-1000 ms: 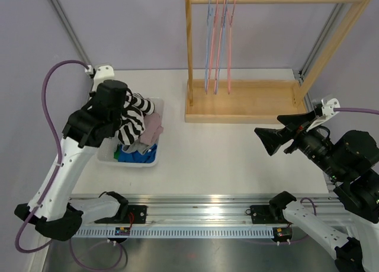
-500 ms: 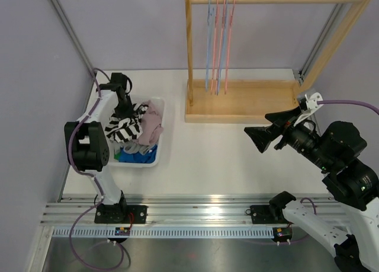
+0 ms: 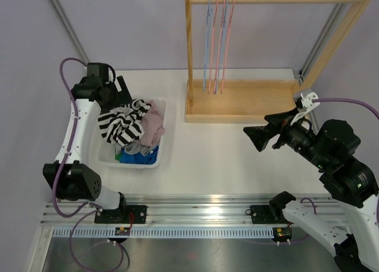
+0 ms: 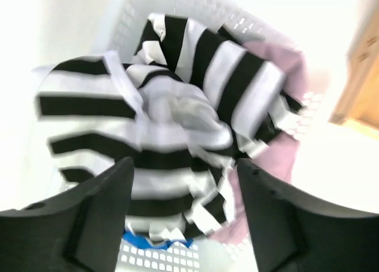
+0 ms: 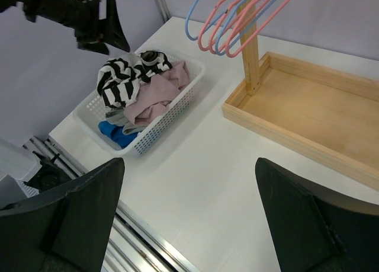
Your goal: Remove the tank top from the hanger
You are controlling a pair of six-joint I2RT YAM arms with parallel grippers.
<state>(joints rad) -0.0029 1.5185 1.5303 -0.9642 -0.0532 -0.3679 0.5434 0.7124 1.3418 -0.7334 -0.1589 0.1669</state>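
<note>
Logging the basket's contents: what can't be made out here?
What lies beneath the striped top: partly covered by it and the pink garment, every view.
Striped top's detail, left wrist view: blurred.
Hangers: hooks cut off by the top edge, right wrist view.

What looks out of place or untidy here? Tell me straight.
Only the striped tank top: it lies crumpled atop the pile in the white basket, one edge seeming to spill over its left rim. The hangers hang bare.
</note>
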